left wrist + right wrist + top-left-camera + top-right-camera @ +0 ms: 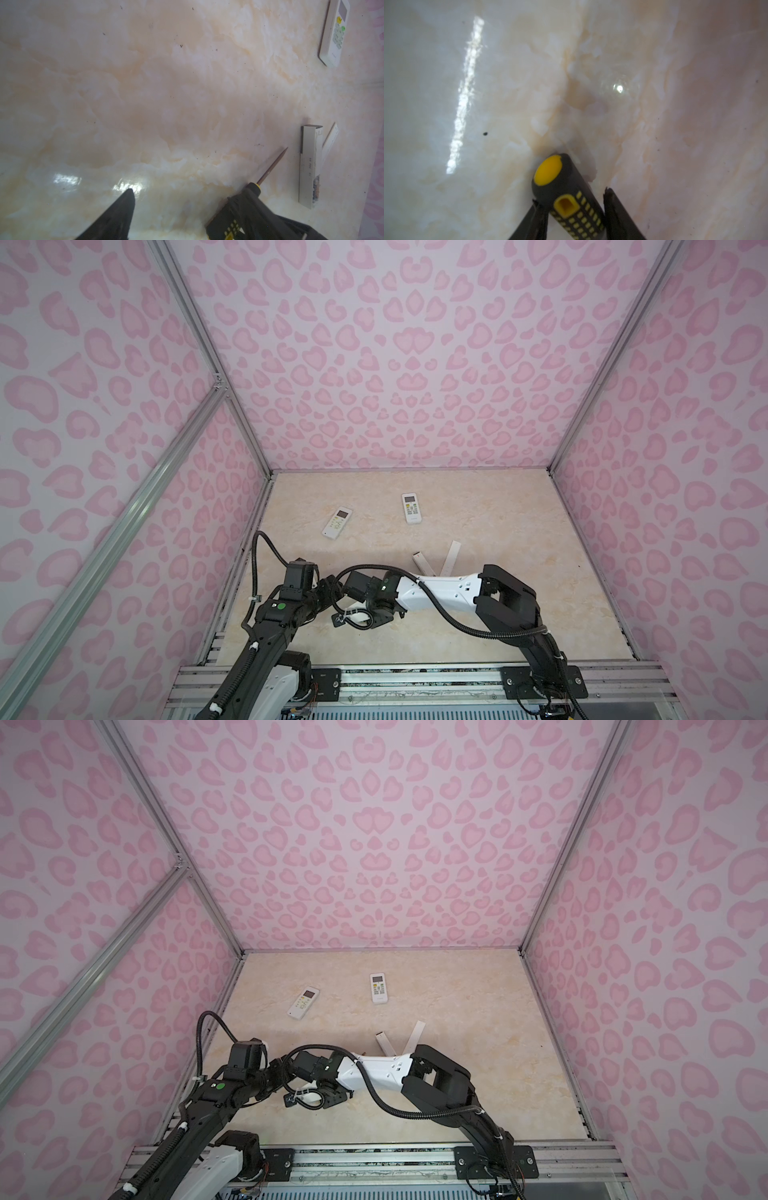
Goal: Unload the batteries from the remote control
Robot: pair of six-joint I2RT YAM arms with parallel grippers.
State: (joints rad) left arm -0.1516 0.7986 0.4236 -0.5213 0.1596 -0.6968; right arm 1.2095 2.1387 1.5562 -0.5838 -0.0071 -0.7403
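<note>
The right wrist view shows the screwdriver (pixel 566 187) handle between the right gripper (pixel 571 195) fingers, though whether they clamp it is unclear. The left wrist view shows the left gripper (pixel 182 195) gaping wide. The batteries cannot be made out: the opened remote (pixel 307 166), half hidden behind the right arm (pixel 440 593) in both top views, shows only a dark blur inside.

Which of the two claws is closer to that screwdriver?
Right. The screwdriver has its handle between the fingers of the right gripper; the left gripper is open, the screwdriver lying by one of its fingers.
</note>
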